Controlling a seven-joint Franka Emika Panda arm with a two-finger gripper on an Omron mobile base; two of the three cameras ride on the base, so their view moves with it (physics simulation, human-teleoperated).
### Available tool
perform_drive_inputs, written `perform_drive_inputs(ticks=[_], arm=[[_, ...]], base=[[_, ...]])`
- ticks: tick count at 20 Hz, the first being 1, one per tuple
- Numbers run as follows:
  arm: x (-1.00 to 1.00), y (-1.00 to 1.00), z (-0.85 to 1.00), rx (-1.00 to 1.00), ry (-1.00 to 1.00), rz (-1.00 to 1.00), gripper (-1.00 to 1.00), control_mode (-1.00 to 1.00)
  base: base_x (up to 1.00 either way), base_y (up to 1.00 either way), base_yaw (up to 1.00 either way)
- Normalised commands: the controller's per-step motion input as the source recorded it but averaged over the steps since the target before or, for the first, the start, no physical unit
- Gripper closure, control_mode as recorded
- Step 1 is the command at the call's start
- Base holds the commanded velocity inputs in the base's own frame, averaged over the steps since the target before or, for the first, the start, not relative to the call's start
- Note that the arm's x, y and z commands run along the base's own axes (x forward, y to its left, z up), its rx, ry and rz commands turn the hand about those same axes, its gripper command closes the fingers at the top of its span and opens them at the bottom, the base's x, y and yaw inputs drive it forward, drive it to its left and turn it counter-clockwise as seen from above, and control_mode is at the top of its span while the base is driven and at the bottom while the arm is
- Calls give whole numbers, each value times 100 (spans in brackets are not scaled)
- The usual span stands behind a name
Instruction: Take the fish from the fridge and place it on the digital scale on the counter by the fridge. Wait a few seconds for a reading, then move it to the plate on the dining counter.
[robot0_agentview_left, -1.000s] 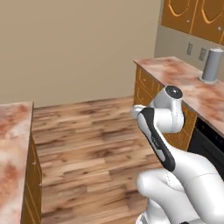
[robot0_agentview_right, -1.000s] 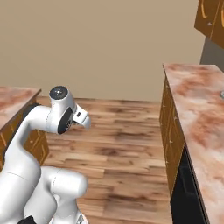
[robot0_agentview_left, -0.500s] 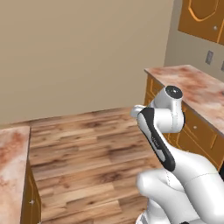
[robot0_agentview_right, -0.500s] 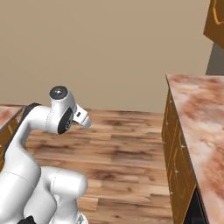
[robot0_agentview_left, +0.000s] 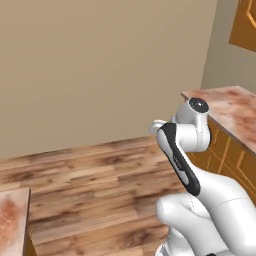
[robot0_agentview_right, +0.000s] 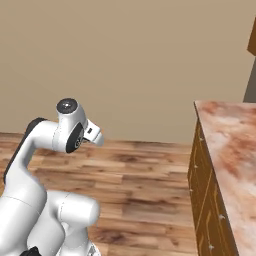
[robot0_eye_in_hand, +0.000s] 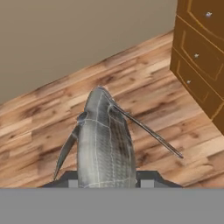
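Observation:
In the hand view a grey fish (robot0_eye_in_hand: 105, 140) with thin long fins points away from the camera above a wooden floor. My gripper (robot0_eye_in_hand: 107, 180) is shut on the fish's near end, one dark fingertip (robot0_eye_in_hand: 70, 180) on each side of its body. My white arm (robot0_agentview_left: 186, 135) is folded up close over the base, and it stands at the left of the right base view (robot0_agentview_right: 60, 137). The fridge, the digital scale and the plate are out of view.
A reddish-brown marbled top on orange drawers (robot0_agentview_right: 227, 150) runs along the right; its corner (robot0_agentview_left: 225, 102) also appears in the left base view. Another marbled corner (robot0_agentview_left: 10, 220) sits lower left. A beige wall (robot0_agentview_left: 100, 65) stands ahead beyond open wooden floor (robot0_agentview_left: 90, 175).
The whole scene has shifted as the base moves: the right-hand counter has slid toward the picture's edge and the wall now looms larger. The fish stays in the grip.

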Motion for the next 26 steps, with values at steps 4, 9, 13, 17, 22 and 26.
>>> perform_drive_inputs(ticks=[4, 9, 13, 17, 22, 26], arm=[[0, 0, 0, 0, 0, 0, 100, 100], [0, 0, 0, 0, 0, 0, 100, 100], [0, 0, 0, 0, 0, 0, 100, 100], [0, 0, 0, 0, 0, 0, 100, 100], [0, 0, 0, 0, 0, 0, 100, 100], [0, 0, 0, 0, 0, 0, 100, 100]], base=[[100, 0, 5], [100, 0, 18], [100, 0, 28], [100, 0, 37], [100, 0, 47], [100, 0, 49]])
